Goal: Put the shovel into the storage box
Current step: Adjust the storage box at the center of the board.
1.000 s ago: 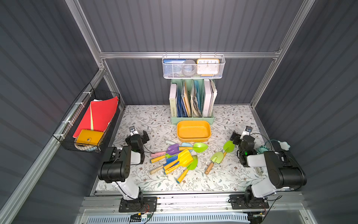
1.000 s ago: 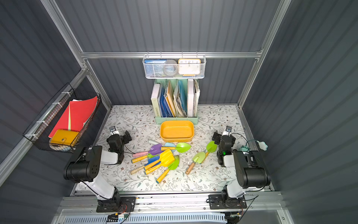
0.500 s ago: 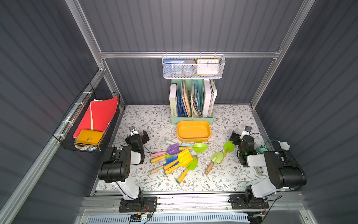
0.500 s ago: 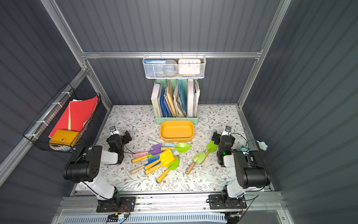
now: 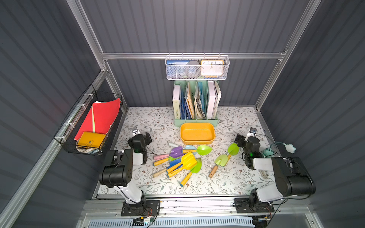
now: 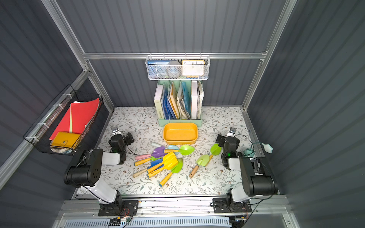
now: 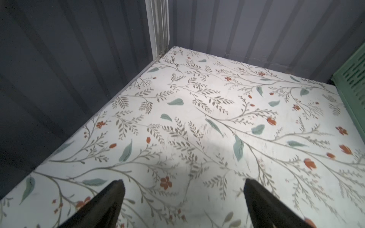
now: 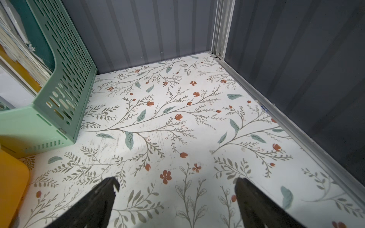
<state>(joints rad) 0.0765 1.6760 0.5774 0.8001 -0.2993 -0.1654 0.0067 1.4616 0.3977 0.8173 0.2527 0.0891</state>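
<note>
The storage box (image 5: 197,133) (image 6: 180,133) is a shallow yellow-orange tub, empty, on the floral mat in front of the file rack. Several toy shovels lie in a heap in front of it: a purple one (image 5: 176,151), a yellow one (image 5: 189,160) and a green one (image 5: 204,150). Two more green shovels (image 5: 221,159) (image 5: 233,148) lie to the right. My left gripper (image 5: 138,136) (image 7: 182,183) rests left of the heap, open and empty over bare mat. My right gripper (image 5: 246,138) (image 8: 176,181) rests at the right, open and empty. The box's corner (image 8: 11,177) shows in the right wrist view.
A mint-green file rack (image 5: 195,102) (image 8: 59,88) with books stands against the back wall, under a white mesh basket (image 5: 197,68). A black wire basket (image 5: 88,124) with red folders hangs on the left wall. A teal corded object (image 5: 268,152) lies by the right arm.
</note>
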